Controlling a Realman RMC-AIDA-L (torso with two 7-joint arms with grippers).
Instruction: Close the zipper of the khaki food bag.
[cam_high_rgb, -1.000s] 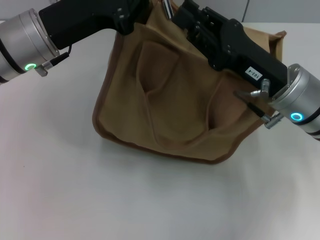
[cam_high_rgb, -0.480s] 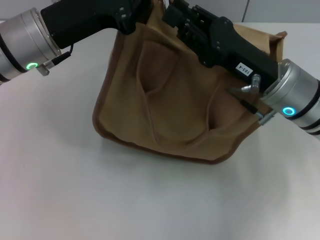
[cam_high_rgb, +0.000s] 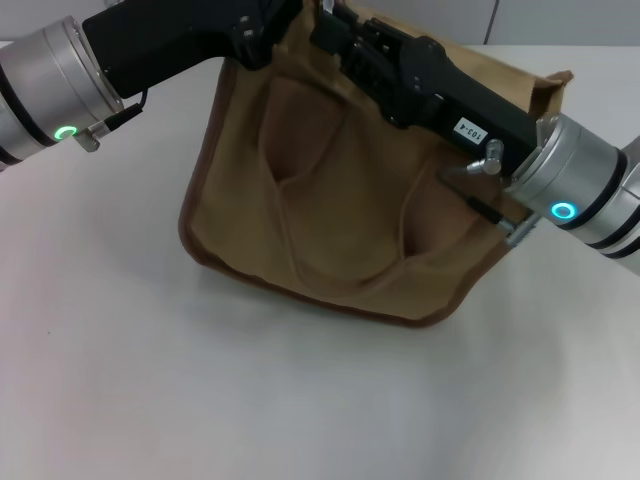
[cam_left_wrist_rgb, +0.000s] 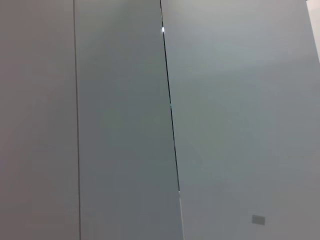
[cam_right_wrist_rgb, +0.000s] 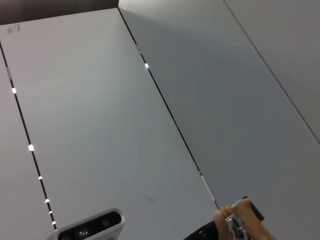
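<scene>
The khaki food bag (cam_high_rgb: 340, 200) stands on the white table, its front with two looped handles facing me. My left gripper (cam_high_rgb: 272, 22) reaches in from the upper left and is shut on the bag's top left corner, holding it taut. Lying along the bag's top edge, my right gripper (cam_high_rgb: 328, 20) has its tip close beside the left one and is part open at the zipper pull. The right wrist view shows the silver zipper slider (cam_right_wrist_rgb: 234, 227) with a fold of khaki fabric (cam_right_wrist_rgb: 256, 234). The rest of the zipper line is hidden behind the right arm.
White tabletop (cam_high_rgb: 300, 400) spreads in front of and to both sides of the bag. Grey wall panels (cam_left_wrist_rgb: 225, 125) fill the left wrist view. A small grey camera unit (cam_right_wrist_rgb: 90, 227) shows at the edge of the right wrist view.
My right gripper has slid left along the bag's top edge toward the left gripper. The bag has shifted slightly left with it. The left arm has stayed put.
</scene>
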